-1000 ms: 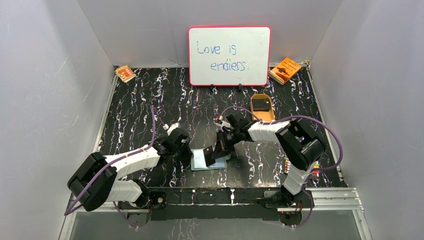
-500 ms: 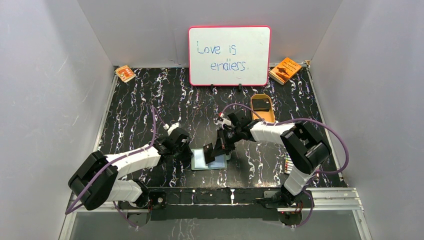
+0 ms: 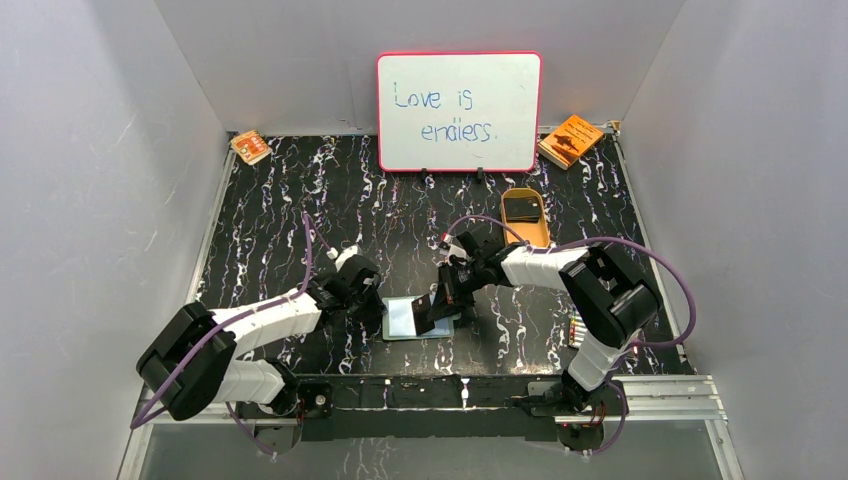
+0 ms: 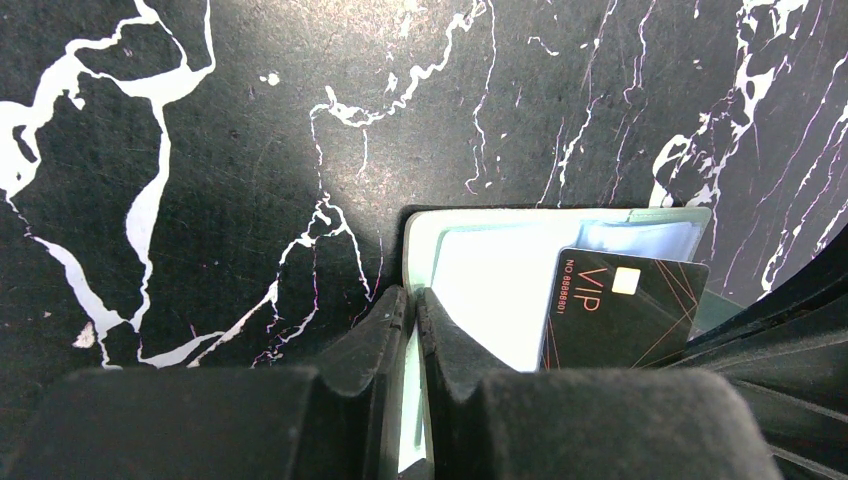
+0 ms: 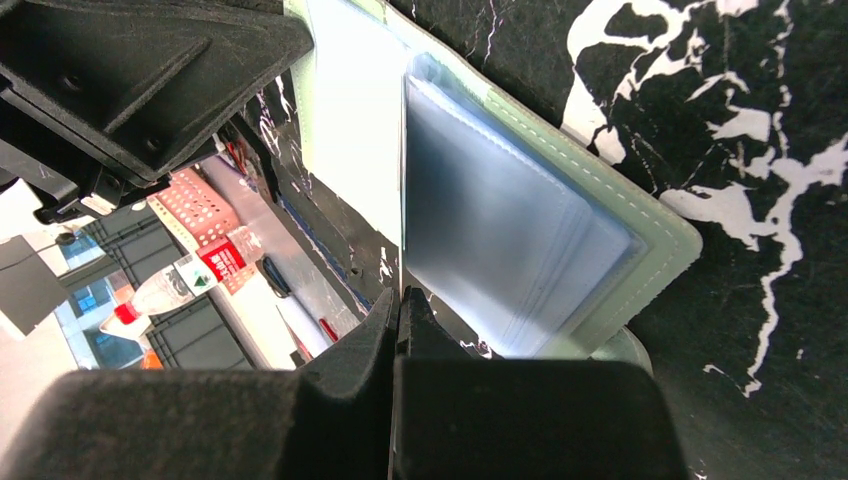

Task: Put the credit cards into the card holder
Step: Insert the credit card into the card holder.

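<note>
Black credit card (image 4: 620,310), clamped tilted in right gripper (image 5: 398,295), may jam; left gripper (image 4: 412,295) pinches card holder (image 4: 490,280), lower centre.

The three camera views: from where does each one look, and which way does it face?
Top external: above and behind the arms, facing down on the black marbled table; both arms show whole.
Left wrist: on the left arm, looking down past the left gripper, shut on the edge of the flat pale grey-green card holder; a thin black credit card shows beyond.
Right wrist: looking down past the right gripper, shut on that card.
Shared: all three show the holder.
</note>
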`<control>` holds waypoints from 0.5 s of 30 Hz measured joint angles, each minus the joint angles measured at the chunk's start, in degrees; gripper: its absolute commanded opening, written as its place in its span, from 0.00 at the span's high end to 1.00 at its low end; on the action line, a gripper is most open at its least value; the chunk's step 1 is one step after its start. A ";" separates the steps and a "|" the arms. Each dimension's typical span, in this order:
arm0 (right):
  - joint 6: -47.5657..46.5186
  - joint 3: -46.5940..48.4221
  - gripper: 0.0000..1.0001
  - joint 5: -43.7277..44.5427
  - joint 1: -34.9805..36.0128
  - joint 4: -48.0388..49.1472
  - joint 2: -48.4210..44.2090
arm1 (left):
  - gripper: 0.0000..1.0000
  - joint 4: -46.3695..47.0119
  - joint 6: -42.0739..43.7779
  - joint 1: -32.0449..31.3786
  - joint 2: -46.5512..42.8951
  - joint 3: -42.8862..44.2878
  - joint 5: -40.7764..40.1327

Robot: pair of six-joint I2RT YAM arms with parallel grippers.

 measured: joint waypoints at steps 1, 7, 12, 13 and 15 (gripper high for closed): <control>0.02 0.00 1.00 0.00 0.00 0.04 0.02 | 0.93 0.00 0.00 0.00 0.00 0.00 0.00; 0.61 0.00 1.00 -0.39 0.02 0.24 0.76 | 0.94 0.02 0.02 0.00 0.00 0.00 0.00; 1.07 0.00 1.00 -1.27 0.02 0.85 2.12 | 0.94 0.02 0.02 0.00 0.04 0.00 0.00; 1.22 0.00 1.00 -1.44 0.02 1.07 2.45 | 0.94 0.07 0.02 0.00 0.07 0.00 0.02; 1.31 0.00 1.00 -1.62 0.02 1.27 2.60 | 0.94 0.17 0.02 0.00 0.11 0.00 0.02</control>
